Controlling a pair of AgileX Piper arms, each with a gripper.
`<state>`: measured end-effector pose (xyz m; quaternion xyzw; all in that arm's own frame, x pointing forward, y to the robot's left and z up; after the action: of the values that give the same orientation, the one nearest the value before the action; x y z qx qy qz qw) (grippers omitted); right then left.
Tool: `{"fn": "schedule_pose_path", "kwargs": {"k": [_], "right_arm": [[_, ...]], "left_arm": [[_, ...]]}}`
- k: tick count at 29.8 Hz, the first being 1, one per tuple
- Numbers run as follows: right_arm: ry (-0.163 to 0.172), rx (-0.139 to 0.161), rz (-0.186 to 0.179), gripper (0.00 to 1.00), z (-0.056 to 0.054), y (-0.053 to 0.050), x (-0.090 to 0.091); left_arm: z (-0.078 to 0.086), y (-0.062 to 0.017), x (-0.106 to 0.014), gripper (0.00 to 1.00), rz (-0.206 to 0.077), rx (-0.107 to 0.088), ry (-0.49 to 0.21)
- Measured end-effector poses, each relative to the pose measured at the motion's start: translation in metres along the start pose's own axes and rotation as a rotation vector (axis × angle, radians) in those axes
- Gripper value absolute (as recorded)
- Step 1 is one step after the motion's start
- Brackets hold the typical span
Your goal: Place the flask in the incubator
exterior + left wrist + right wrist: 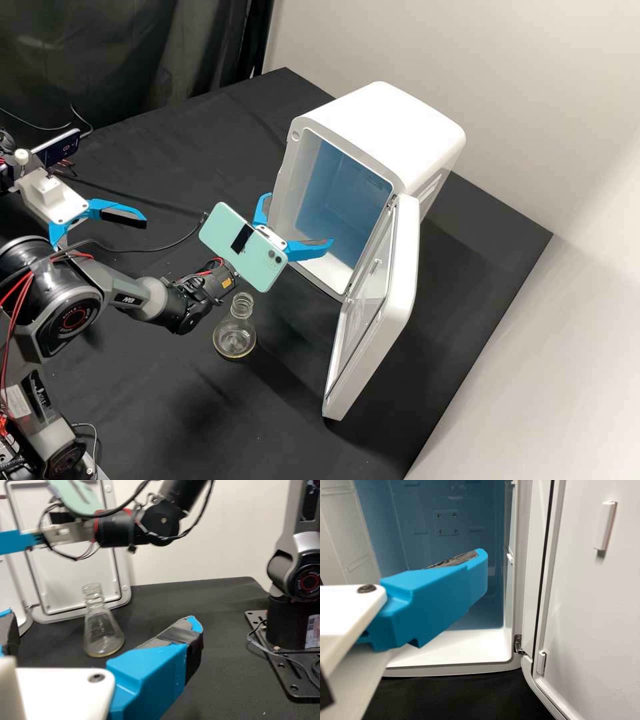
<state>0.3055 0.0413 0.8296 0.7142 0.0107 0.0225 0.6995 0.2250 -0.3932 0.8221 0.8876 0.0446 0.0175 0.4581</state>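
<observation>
High view puts the flask (235, 330) upright on the black surface (467, 267), neck up. It stands just outside the incubator (393, 127), short of the open mouth and beside the inner face of the swung-out door (373, 300). Its long axis is vertical, so a grip would likely come in from the side, at the neck or the body.

The right claw (299, 220) hangs at the incubator's mouth, higher than the flask and closer to the chamber. Its blue fingers are spread wide, point into the blue interior and hold nothing. The flask lies behind and below it, under that arm's wrist.

The left claw (98, 230) sits well apart from the incubator, also wide and empty. Its wrist view has the flask straight ahead with the door behind.

By my reading the right claw is nearer but faces away from the flask, while the left is already lined up on it.
</observation>
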Motion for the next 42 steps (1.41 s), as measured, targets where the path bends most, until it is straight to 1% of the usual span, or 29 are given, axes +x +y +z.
{"fn": "schedule_pose_path", "kwargs": {"k": [1,4,5,8,9,12,13,14,16,18,19,21,22,25,26,28,30,31,33,35,37,40,42], "right_arm": [[0.000,0.000,0.000,1.00,0.000,0.000,0.000],[0.000,0.000,0.000,1.00,0.000,0.000,0.000],[0.000,0.000,0.000,1.00,0.000,0.000,0.000],[0.000,0.000,0.000,1.00,0.000,0.000,0.000],[0.000,0.000,0.000,1.00,0.000,0.000,0.000],[0.000,0.000,0.000,1.00,0.000,0.000,0.000],[0.000,0.000,0.000,1.00,0.000,0.000,0.000],[0.000,0.000,0.000,1.00,0.000,0.000,0.000],[0.000,0.000,0.000,1.00,0.000,0.000,0.000],[0.000,0.000,0.000,1.00,0.000,0.000,0.000],[0.000,0.000,0.000,1.00,0.000,0.000,0.000],[0.000,0.000,0.000,1.00,0.000,0.000,0.000],[0.000,0.000,0.000,1.00,0.000,0.000,0.000],[0.000,0.000,0.000,1.00,0.000,0.000,0.000],[0.000,0.000,0.000,1.00,0.000,0.000,0.000],[0.000,0.000,0.000,1.00,0.000,0.000,0.000],[0.000,0.000,0.000,1.00,0.000,0.000,0.000],[0.000,0.000,0.000,1.00,0.000,0.000,0.000],[0.000,0.000,0.000,1.00,0.000,0.000,0.000],[0.000,0.000,0.000,1.00,0.000,0.000,0.000],[0.000,0.000,0.000,1.00,0.000,0.000,0.000],[0.000,0.000,0.000,1.00,0.000,0.000,0.000],[0.000,0.000,0.000,1.00,0.000,0.000,0.000]], "left_arm": [[-0.002,-0.0010,-0.002,1.00,-0.004,-0.002,0.004],[-0.007,-0.0066,-0.009,1.00,-0.033,0.001,0.017],[-0.009,-0.0097,-0.014,1.00,-0.050,0.003,0.019],[-0.012,-0.0154,-0.022,1.00,-0.087,0.017,0.004],[-0.016,-0.0162,-0.025,1.00,-0.094,0.021,0.011],[-0.027,-0.0198,-0.035,1.00,-0.122,0.004,0.030],[-0.031,-0.0208,-0.040,1.00,-0.131,0.000,0.038],[-0.035,-0.0206,-0.044,1.00,-0.132,-0.006,0.055],[-0.043,-0.0188,-0.051,1.00,-0.127,-0.016,0.085],[-0.050,-0.0170,-0.058,1.00,-0.125,-0.012,0.103],[-0.053,-0.0165,-0.061,1.00,-0.124,-0.016,0.114],[-0.060,-0.0154,-0.069,1.00,-0.123,-0.027,0.145],[-0.062,-0.0143,-0.072,1.00,-0.119,-0.033,0.157],[-0.070,-0.0104,-0.080,1.00,-0.102,-0.043,0.198],[-0.070,-0.0096,-0.081,1.00,-0.098,-0.049,0.204],[-0.071,-0.0081,-0.083,1.00,-0.092,-0.049,0.210],[-0.071,-0.0069,-0.084,1.00,-0.089,-0.055,0.208],[-0.071,-0.0059,-0.085,1.00,-0.086,-0.049,0.207],[-0.070,-0.0037,-0.086,1.00,-0.077,-0.049,0.207],[-0.070,-0.0018,-0.087,1.00,-0.066,-0.056,0.211],[-0.070,-0.0003,-0.088,1.00,-0.057,-0.069,0.217],[-0.069,0.0026,-0.089,1.00,-0.043,-0.071,0.217],[-0.068,0.0041,-0.089,1.00,-0.034,-0.078,0.217]]}}
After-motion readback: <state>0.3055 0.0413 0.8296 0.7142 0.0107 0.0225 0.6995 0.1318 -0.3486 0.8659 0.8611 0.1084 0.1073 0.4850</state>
